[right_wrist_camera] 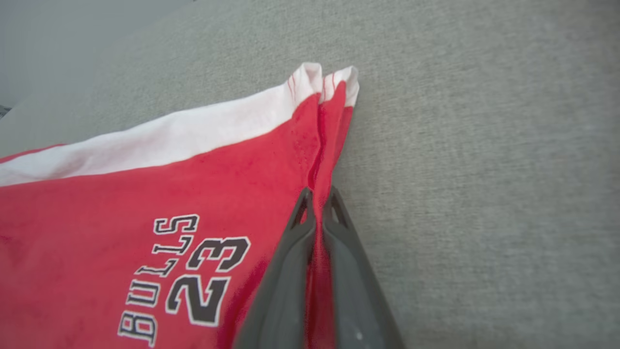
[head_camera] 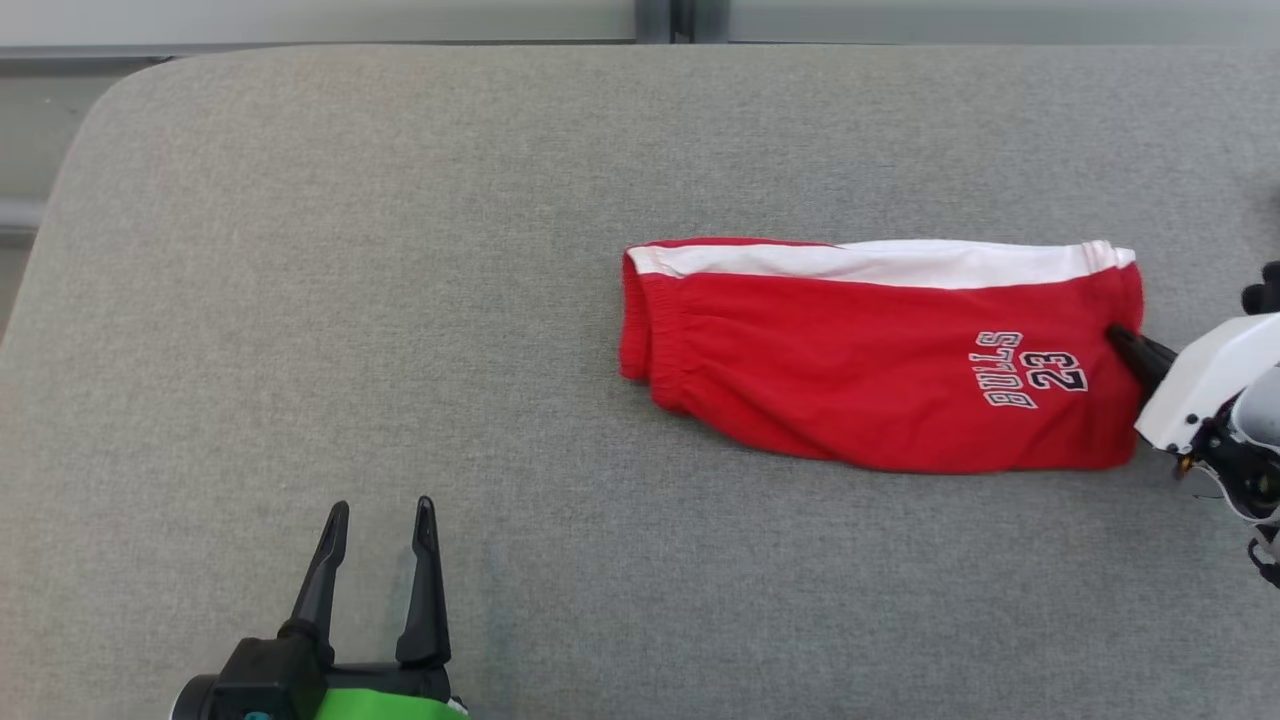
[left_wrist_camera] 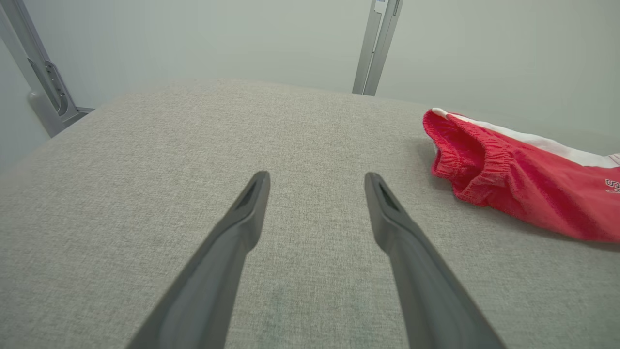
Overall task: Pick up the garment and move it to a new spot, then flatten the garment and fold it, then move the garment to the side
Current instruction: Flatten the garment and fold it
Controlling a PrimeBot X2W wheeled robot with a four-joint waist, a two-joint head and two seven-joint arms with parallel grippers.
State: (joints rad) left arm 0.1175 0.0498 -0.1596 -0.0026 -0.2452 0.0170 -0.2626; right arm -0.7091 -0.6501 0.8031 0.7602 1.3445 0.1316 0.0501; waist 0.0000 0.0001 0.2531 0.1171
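The red fabric shorts (head_camera: 860,370) with a white side stripe, printed "BULLS 23", lie lengthwise left to right on the right half of the grey upholstered surface (head_camera: 400,250), their right hem pinched in the right gripper (head_camera: 1125,342), while the left gripper (head_camera: 382,515) sits spread at near left, well apart.

Bright, even, diffuse light, faint shadows; sharp focus, with wide-angle stretching in wrist views.

One red garment (head_camera: 860,380), one grey surface (head_camera: 400,250), one left end effector (head_camera: 382,508), one right end effector (head_camera: 1118,337).
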